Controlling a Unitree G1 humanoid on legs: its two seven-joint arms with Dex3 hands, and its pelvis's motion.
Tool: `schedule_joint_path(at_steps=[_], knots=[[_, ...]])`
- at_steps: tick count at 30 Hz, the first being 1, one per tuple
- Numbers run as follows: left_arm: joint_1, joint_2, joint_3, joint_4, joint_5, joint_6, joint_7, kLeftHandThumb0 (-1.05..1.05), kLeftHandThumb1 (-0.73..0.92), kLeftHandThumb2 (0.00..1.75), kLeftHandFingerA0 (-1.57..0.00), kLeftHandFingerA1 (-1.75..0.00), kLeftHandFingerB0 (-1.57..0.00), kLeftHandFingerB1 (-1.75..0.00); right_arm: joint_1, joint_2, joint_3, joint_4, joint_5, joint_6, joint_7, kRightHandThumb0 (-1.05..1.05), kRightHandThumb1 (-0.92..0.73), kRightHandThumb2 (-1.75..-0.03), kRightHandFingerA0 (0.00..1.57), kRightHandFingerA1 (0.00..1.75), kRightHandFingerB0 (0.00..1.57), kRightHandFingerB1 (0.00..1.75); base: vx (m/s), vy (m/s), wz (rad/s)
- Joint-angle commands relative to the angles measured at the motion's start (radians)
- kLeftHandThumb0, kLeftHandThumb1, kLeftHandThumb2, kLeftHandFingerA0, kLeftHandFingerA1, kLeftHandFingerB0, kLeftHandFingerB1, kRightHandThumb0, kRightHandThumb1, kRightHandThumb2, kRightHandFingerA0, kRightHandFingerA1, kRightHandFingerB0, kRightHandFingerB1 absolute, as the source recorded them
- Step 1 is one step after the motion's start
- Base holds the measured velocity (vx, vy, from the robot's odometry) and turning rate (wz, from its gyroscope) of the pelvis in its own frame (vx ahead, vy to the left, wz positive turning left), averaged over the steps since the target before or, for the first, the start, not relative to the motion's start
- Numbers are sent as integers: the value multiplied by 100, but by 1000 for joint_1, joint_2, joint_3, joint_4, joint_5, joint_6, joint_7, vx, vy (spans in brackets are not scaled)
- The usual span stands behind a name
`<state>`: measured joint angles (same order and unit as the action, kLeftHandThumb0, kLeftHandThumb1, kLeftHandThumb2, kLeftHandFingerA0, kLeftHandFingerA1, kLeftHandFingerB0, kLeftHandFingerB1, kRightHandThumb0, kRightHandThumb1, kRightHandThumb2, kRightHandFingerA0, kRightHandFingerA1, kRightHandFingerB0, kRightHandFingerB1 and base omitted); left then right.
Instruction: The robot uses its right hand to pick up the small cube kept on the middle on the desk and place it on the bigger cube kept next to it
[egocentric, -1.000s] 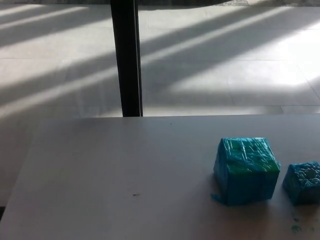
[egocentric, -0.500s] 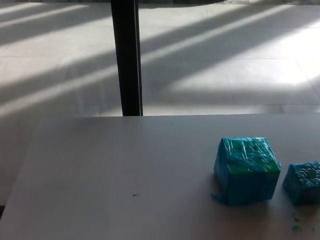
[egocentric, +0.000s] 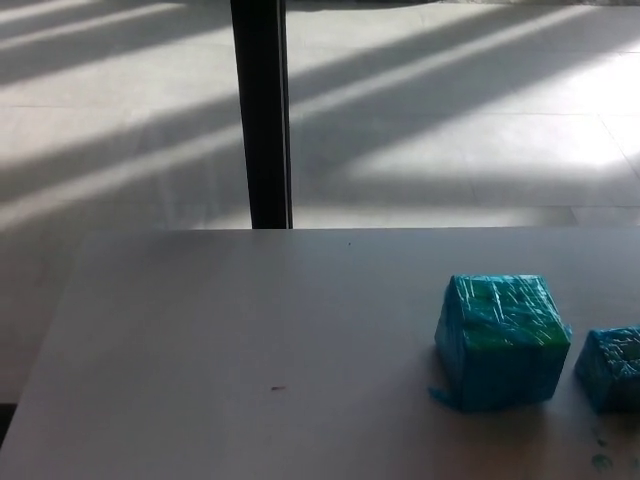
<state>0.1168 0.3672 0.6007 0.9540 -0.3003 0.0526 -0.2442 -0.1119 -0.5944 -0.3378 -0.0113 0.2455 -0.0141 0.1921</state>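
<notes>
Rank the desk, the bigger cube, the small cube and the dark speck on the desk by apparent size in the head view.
1. desk
2. bigger cube
3. small cube, cut off by the picture's right edge, yet clearly smaller
4. dark speck

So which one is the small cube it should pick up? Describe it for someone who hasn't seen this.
On the pale desk, look at the right edge of the view. Right of the bigger blue-green cube sits the small cube, apart from it, cut off by the frame; it is clearly lower and narrower.
</notes>
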Motion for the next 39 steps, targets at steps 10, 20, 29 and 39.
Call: schedule_joint_path(at_steps=[10,20,29,39], knots=[[-10,43,-21,58,-4,-17,-46,-65,71,62,-42,-54,-43,-38,-46,-27,255,185,-223,-75,93,-78,-74,-63,45,43,35,32,0,0,0],[-4,56,-18,52,-16,-11,-76,-66,70,61,-44,-55,-45,-39,-206,-98,446,293,-422,-25,109,-91,-65,-102,0,19,4,23,0,0,0],[-4,56,-29,55,-6,-19,-72,-66,70,61,-49,-56,-51,-40,-290,-102,484,322,-468,-56,83,-87,-62,-102,3,23,11,29,0,0,0],[-8,68,-45,53,-3,-16,-93,-67,71,62,-46,-54,-48,-40,-304,-143,530,289,-568,-51,109,-88,-78,-68,0,3,10,27,0,0,0]])
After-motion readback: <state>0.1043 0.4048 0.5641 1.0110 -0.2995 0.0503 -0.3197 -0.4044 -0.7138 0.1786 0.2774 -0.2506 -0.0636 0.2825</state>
